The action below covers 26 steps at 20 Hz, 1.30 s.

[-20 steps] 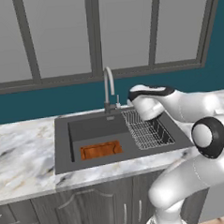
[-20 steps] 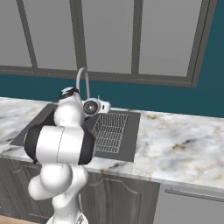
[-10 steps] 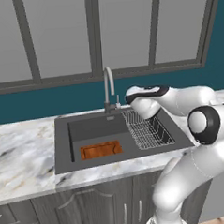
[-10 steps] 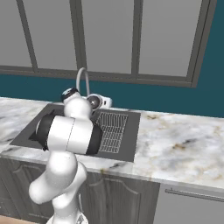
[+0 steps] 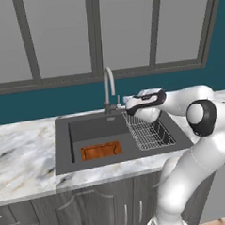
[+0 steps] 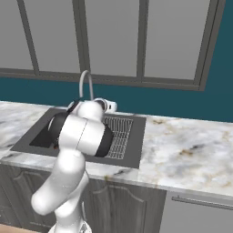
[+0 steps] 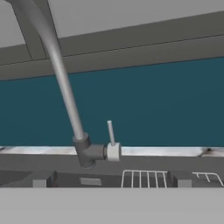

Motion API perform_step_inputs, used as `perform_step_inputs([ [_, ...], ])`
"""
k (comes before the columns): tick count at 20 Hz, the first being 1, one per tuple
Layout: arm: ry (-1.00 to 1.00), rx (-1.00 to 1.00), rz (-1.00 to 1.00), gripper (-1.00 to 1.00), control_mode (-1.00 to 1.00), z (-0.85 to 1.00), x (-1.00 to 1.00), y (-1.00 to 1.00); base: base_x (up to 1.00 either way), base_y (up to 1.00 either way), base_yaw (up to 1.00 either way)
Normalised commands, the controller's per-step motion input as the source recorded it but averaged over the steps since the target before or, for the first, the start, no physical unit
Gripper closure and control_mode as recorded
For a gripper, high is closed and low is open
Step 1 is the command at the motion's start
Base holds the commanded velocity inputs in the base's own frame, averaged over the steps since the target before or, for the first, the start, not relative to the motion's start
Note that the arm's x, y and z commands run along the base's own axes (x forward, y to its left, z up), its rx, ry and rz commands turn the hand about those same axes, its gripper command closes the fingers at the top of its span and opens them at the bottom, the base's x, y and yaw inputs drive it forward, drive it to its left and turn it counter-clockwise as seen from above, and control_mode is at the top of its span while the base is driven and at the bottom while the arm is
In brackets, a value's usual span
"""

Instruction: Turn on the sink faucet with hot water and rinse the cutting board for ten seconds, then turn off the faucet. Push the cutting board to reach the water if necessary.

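Beside the tall grey gooseneck sink faucet (image 5: 109,88), the white arm's gripper (image 5: 125,104) has edged closer to the small side lever (image 7: 111,132). No water runs yet, so the orange-brown wooden cutting board (image 5: 101,150) lies dry; the fingers' spread I cannot tell.

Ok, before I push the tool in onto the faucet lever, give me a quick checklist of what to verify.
1. Lever in sight of the hand camera: ok, it stands upright on the right side of the sink faucet base, near the picture's centre.
2. Tool close to the lever: ok, it sits just right of the faucet base in the left base view, not yet touching.
3. Tool open or shut: cannot tell, the fingertips are not clear.
4. Water off: ok, no stream falls from the spout.
5. Cutting board in the sink: ok, flat on the basin floor.
6. Board under the spout: cannot tell; it looks to lie nearer the front.
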Motion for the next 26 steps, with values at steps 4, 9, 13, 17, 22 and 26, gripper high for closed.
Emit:
perform_step_inputs([
  [4, -0.06, 0.0, 0.0, -1.0, -1.0, -0.33, 0.04, 0.0, 0.0, 0.0, 0.0],
  [9, -0.07, 0.0, 0.0, -1.0, -1.0, -0.29, 0.02, 0.0, 0.0, 0.0, 0.0],
  [13, -0.02, 0.0, 0.0, -1.0, -1.0, -0.08, 0.02, 0.0, 0.0, 0.0, 0.0],
  [17, 0.0, 0.0, 0.0, -1.0, -1.0, 0.0, 0.11, 0.0, 0.0, 0.0, 0.0],
  [22, 0.0, 0.0, 0.0, -1.0, -1.0, 0.0, 0.18, 0.02, 0.0, 0.0, 0.0],
  [26, 0.0, 0.0, 0.0, -1.0, -1.0, 0.0, 0.19, 0.0, 0.0, 0.0, 0.0],
])
